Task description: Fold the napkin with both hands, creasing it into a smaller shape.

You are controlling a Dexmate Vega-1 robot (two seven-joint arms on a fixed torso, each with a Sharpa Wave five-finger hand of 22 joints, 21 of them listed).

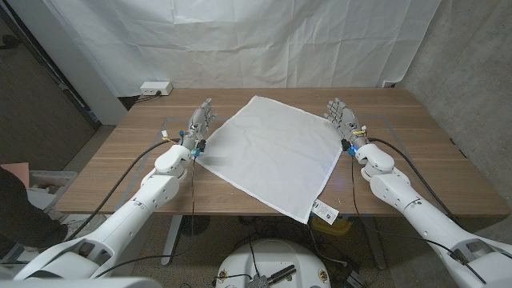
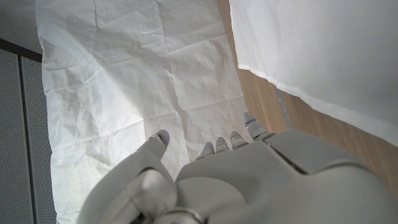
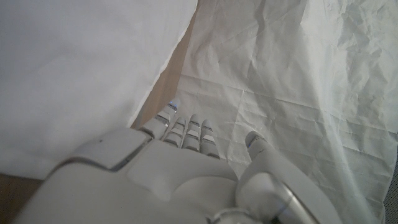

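Observation:
A white napkin [image 1: 272,152] lies spread out on the wooden table [image 1: 120,160], turned like a diamond, with its near corner hanging over the front edge. My left hand [image 1: 200,122] stands beside the napkin's left side, fingers apart, holding nothing. My right hand [image 1: 344,118] stands beside the napkin's right corner, fingers apart and empty. In the left wrist view my left hand [image 2: 236,180] has the napkin's edge [image 2: 311,56] beside it. In the right wrist view my right hand [image 3: 180,168] is next to the napkin [image 3: 81,68].
A small label [image 1: 326,211] hangs at the napkin's near corner over the table edge. A white power strip [image 1: 155,88] sits on the table's far left corner. A white backdrop sheet [image 1: 264,40] hangs behind the table. Cables run along both arms.

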